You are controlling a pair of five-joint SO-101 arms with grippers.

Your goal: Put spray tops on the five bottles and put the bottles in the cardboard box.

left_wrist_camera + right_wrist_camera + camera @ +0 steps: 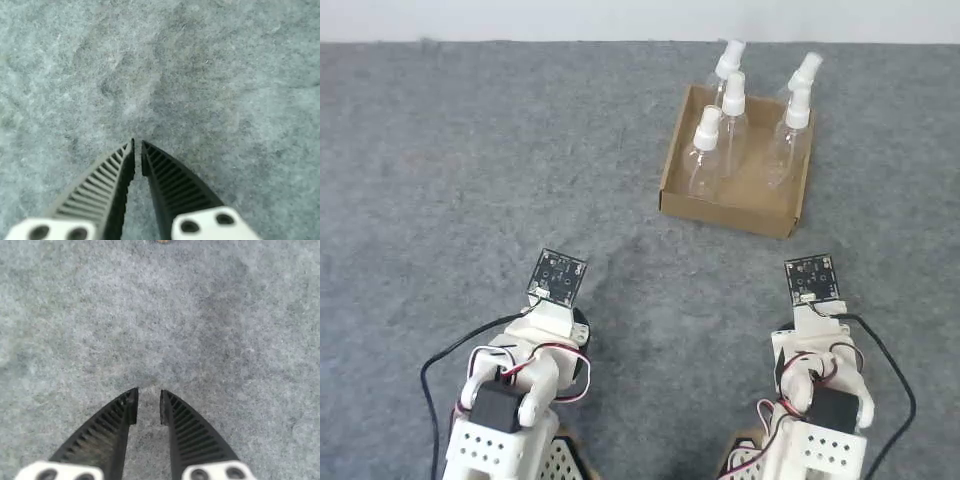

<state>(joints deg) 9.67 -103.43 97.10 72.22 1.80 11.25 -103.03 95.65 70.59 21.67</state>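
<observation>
Five clear plastic bottles [732, 118], each capped with a white spray top [707, 128], stand inside the shallow brown cardboard box [725, 213], three along one side and two along the other. The box sits on grey felt [470, 150]. Well apart from the box, the left gripper [138, 145] is nearly closed and empty. The right gripper [149, 392] is narrowly parted, holding nothing.

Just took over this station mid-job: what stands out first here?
On the grey felt table, the cardboard box at the far right holds five clear bottles, each wearing a white spray top. Nearer, the left gripper and right gripper hang over the felt, holding nothing.
</observation>
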